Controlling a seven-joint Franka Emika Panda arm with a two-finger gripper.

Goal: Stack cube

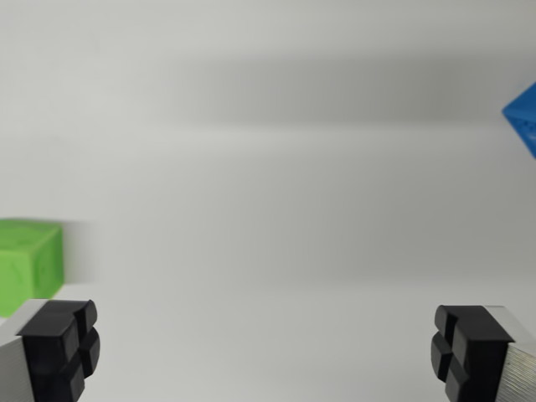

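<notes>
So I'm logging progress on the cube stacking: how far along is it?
Nothing looks done: the green cube at the wrist view's left and the blue cube at its right edge sit far apart, unstacked. The claw is open and empty over bare surface between them. Grasping, lifting and stacking all remain.

one green cube (29, 264), one blue cube (523, 117), two fingertips (60, 347)

The green cube (29, 264) is blurred and cut off by the wrist view's left edge. Only a corner of the blue cube (523, 117) shows at the right edge. Both finger pads (59, 347) are cropped at the bottom.
</notes>
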